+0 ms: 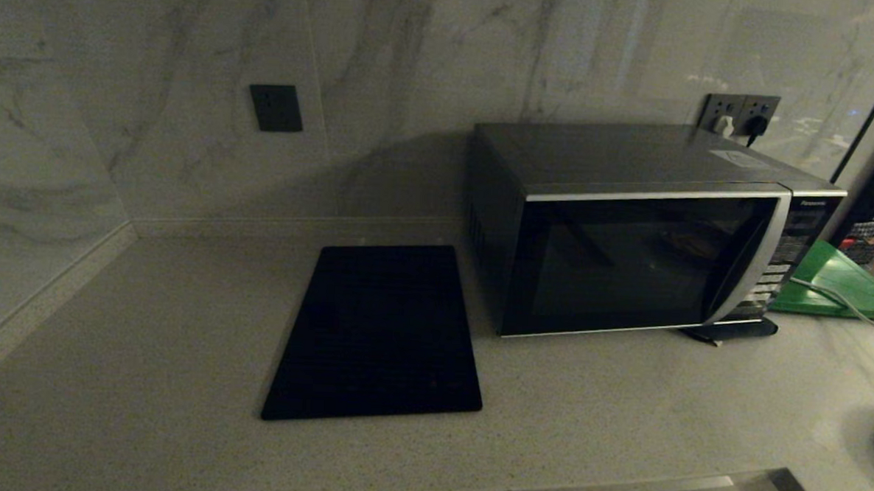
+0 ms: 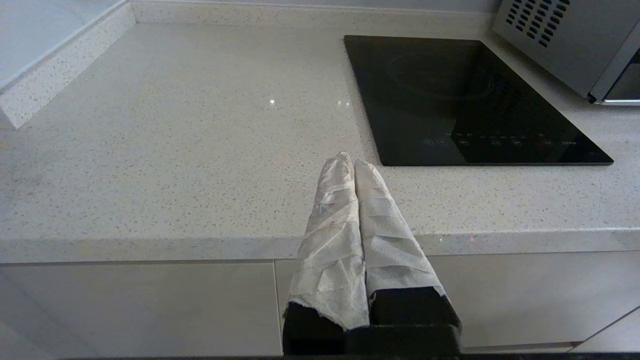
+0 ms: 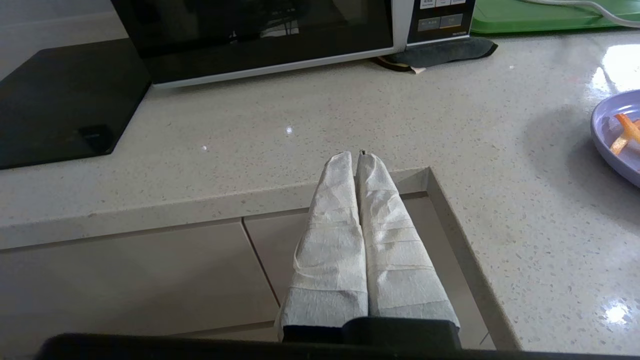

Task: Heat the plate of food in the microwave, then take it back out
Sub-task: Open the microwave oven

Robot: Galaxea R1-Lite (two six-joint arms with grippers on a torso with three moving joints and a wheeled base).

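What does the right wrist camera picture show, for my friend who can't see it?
The right claw, shut and empty, sits at the counter's edge. Ahead stands the closed microwave; the plate of food sits off to one side.

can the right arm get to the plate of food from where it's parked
Probably yes. The right gripper, shut and empty, hangs at the counter's front edge, and only bare countertop lies between it and the plate of food.
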